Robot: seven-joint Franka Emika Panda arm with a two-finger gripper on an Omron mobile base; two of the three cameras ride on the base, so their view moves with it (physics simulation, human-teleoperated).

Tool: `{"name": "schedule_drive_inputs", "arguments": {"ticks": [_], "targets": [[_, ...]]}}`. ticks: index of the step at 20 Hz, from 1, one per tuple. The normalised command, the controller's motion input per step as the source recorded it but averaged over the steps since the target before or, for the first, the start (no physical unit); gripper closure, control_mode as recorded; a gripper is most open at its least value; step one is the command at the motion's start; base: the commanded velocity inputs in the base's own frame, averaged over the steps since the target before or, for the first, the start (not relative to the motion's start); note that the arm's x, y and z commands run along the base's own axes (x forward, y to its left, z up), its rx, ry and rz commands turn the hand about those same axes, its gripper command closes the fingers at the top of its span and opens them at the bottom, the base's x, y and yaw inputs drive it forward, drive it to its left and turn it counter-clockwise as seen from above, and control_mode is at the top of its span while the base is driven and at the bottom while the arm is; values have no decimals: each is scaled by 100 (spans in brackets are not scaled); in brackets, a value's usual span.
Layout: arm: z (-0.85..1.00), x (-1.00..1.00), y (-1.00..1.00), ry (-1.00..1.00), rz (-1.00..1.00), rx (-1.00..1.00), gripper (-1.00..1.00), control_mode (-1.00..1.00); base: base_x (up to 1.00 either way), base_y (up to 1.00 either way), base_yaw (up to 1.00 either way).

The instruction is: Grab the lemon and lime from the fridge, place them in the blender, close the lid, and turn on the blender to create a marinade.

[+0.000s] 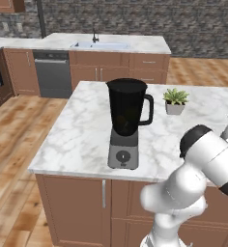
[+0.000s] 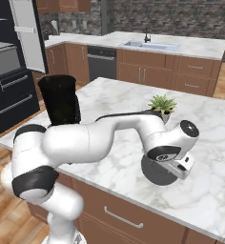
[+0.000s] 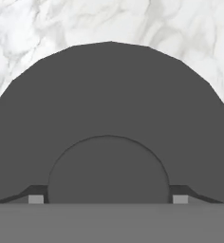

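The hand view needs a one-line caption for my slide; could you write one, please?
Open fingers straddle the raised centre of the dark round lid lying on the marble counter.

no readable text, labels, brands or numbers anywhere, blender [image 1: 127, 120] base dial marked with a small white line, dishwasher [image 1: 52, 74] front and marble counter [image 1: 82, 140] bare of signs

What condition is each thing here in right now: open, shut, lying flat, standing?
Tall black blender on grey base: upright on the marble island, jar top uncovered.
Dark grey round lid: lying flat on the counter, directly under the hand.
Two-finger gripper: open, fingers either side of the lid's raised centre.
Small potted plant: standing upright.
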Motion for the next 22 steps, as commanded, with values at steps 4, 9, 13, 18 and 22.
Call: {"name": "schedule_drive_inputs", "arguments": {"ticks": [4,9,13,18,22], "targets": [[91,-1,54,-4,4,-5,100,-100,0,0,0],[83,0,62,9,7,-13,100,-100,0,0,0],[81,0,69,6,3,-15,100,-100,0,0,0],[82,2,62,0,0,-15,100,-100,0,0,0],[91,12,57,3,0,-11,100,-100,0,0,0]]}}
